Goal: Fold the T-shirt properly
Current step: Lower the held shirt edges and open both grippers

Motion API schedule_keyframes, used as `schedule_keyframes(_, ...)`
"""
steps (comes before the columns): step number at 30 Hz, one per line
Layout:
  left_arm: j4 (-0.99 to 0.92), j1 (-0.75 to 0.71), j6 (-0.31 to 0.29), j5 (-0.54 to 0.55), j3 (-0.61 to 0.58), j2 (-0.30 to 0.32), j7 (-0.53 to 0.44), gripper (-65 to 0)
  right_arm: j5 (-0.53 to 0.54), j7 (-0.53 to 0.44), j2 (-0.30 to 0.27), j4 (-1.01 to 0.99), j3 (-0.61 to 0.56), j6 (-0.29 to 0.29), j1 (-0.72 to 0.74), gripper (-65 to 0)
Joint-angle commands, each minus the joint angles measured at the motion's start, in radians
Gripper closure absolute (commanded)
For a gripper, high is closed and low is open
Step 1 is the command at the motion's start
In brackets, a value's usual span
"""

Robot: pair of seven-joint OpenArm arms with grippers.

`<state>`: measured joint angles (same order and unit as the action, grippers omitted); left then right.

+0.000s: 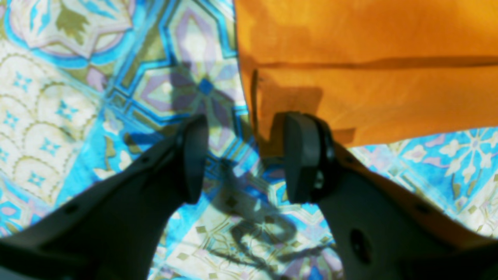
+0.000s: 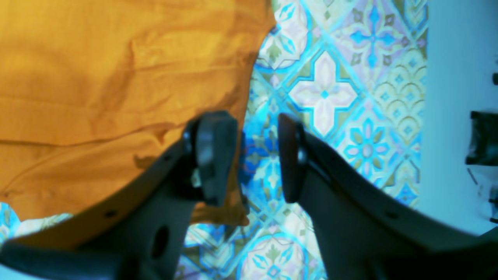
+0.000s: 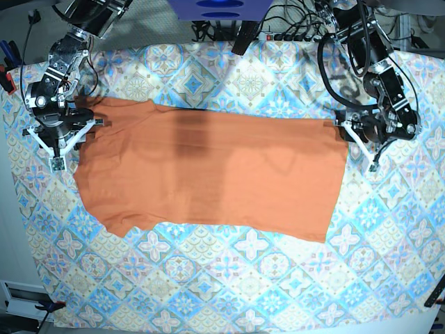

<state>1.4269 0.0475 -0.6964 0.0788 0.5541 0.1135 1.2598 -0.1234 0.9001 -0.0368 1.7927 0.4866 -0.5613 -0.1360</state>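
A plain orange T-shirt point(image 3: 208, 174) lies spread flat across the middle of the frame, lightly creased, on a blue-and-beige tiled tablecloth point(image 3: 229, 278). The left claw point(image 1: 245, 159) at the shirt's right edge and the right claw point(image 2: 256, 155) at its left edge are both released, grasping nothing.

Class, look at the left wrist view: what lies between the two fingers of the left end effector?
Mostly bare tablecloth with shadow. The T-shirt corner reaches into the gap beside one finger; the left end effector stands open.

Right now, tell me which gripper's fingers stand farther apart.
The left gripper, at the plain orange fabric T-shirt's hem corner. Its fingers gape wider than those of the right gripper at the sleeve end.
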Motion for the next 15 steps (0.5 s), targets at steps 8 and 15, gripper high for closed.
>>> schedule_keyframes(8, 0.045, 0.015, -0.002, 0.006, 0.002, 0.015, -0.03, -40.0, 0.006, -0.012, -0.01, 0.019, 0.001, 0.004, -0.038, -22.2)
schedule_keyframes(15, 0.315, -0.059, -0.002, 0.04, 0.002, -0.008, -0.022, -49.5, 0.006, -0.012, -0.01, 0.02, 0.001, 0.004, -0.038, -22.2)
